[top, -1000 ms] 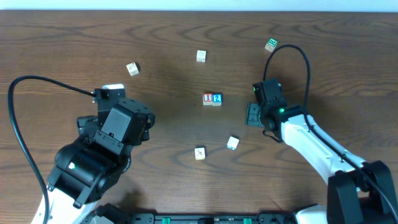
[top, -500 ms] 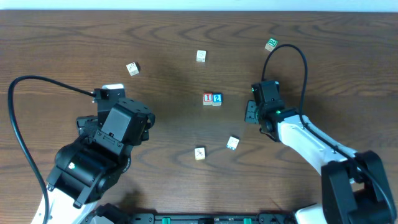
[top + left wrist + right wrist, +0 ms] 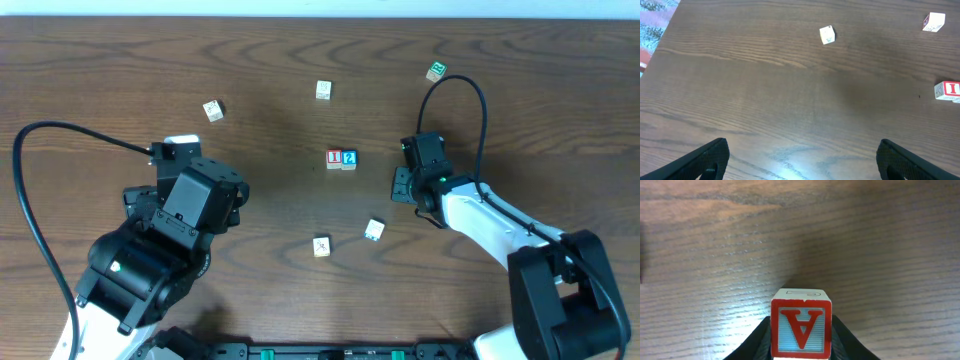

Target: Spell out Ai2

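- Well, from above, the I cube (image 3: 334, 158) and 2 cube (image 3: 349, 158) sit touching, in a row running left to right across the middle of the table (image 3: 270, 60).
- The right pincer (image 3: 401, 184) is near them on the 2's side, a little closer to the robot. It hides the A cube (image 3: 801, 320) in this view.
- I'd say the A has to go round to the free side of the I. That side faces the left arm, but the right arm is nearer and has the block.
- Stray pale cubes (image 3: 323, 90) and a green-marked cube (image 3: 436, 71) lie well apart from the row.
- From the left wrist, the left pincer (image 3: 802, 145) has its fingers spread wide over bare wood, holding nothing. The I shows at the right edge.
- From the right wrist, the fingers are clamped on the A's two sides, and the red letter is upside down to the camera. I cannot tell whether the block is lifted or resting.
- Dark wood grain lies ahead of it, with some glare. A pale strip edges the far side of the overhead view.
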`<state>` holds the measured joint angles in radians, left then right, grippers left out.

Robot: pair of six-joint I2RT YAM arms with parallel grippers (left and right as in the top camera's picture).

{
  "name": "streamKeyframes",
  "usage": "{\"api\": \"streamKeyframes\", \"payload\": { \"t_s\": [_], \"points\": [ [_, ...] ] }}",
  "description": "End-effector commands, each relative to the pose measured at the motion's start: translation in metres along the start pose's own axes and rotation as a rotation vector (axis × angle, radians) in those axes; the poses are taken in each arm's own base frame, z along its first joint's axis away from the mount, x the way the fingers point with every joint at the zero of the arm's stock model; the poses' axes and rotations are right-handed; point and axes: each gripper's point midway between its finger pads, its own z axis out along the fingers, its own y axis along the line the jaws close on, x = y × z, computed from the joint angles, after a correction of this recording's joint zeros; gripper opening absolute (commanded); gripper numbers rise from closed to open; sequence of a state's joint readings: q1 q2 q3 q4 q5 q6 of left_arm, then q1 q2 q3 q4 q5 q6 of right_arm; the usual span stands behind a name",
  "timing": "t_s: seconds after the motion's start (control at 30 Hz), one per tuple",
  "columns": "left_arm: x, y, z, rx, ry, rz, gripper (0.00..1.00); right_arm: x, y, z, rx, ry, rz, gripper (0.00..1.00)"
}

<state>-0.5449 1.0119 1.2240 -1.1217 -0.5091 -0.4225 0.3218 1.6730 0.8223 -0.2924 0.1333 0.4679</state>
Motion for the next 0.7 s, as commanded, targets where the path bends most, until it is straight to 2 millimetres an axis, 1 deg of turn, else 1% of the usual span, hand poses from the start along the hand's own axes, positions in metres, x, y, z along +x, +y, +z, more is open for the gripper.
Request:
{"api": "streamKeyframes", "payload": {
  "t_s": [0.0, 0.07, 0.1, 0.13, 0.23, 0.43, 0.53, 0.67],
  "points": [
    [-0.008, 0.006, -0.006, -0.015, -0.031, -0.024, 0.95, 0.003, 0.009, 0.000, -0.051, 0.016, 0.004, 0.24],
    [-0.009, 0.007, -0.006, -0.021, -0.036, -0.025, 0.95, 0.007, 0.016, -0.001, -0.081, 0.033, 0.000, 0.21],
    [-0.010, 0.007, -0.006, -0.024, -0.041, -0.027, 0.95, 0.010, 0.018, -0.001, -0.085, 0.041, -0.001, 0.18],
    [-0.012, 0.007, -0.006, -0.025, -0.047, -0.030, 0.95, 0.013, 0.022, -0.002, -0.090, 0.047, -0.001, 0.17],
    [-0.015, 0.006, -0.006, -0.019, -0.058, -0.038, 0.95, 0.018, 0.035, -0.008, -0.115, 0.050, -0.027, 0.18],
    [-0.015, 0.006, -0.006, -0.019, -0.059, -0.039, 0.95, 0.028, 0.069, -0.024, -0.170, 0.039, -0.111, 0.23],
    [-0.015, 0.006, -0.006, -0.018, -0.058, -0.039, 0.96, 0.026, 0.085, -0.030, -0.197, 0.025, -0.141, 0.23],
    [-0.015, 0.006, -0.006, -0.019, -0.058, -0.039, 0.95, 0.023, 0.115, -0.045, -0.250, -0.003, -0.192, 0.23]
  ]
}}
